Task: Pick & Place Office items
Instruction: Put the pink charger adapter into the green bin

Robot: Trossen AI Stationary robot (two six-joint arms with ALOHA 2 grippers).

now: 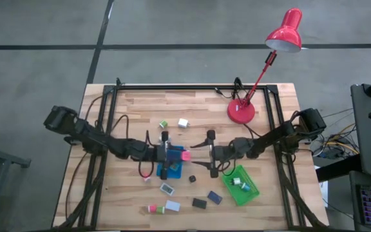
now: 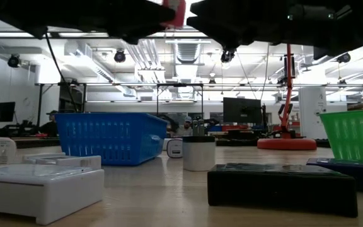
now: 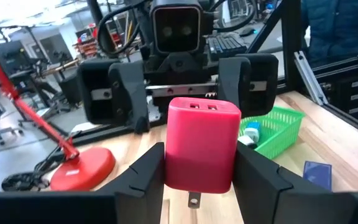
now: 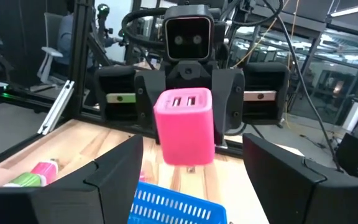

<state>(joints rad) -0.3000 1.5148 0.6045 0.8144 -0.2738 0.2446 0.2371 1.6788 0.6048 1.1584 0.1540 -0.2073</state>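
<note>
Jaws of the left gripper are clamped on a pink-red charger block, held in the air above the blue tray near the table's middle. Facing it, the right gripper has its jaws spread wide, holding nothing. Part of the blue tray lies hidden beneath the left gripper. Other office items are scattered toward the table's near edge, some inside the green tray.
</note>
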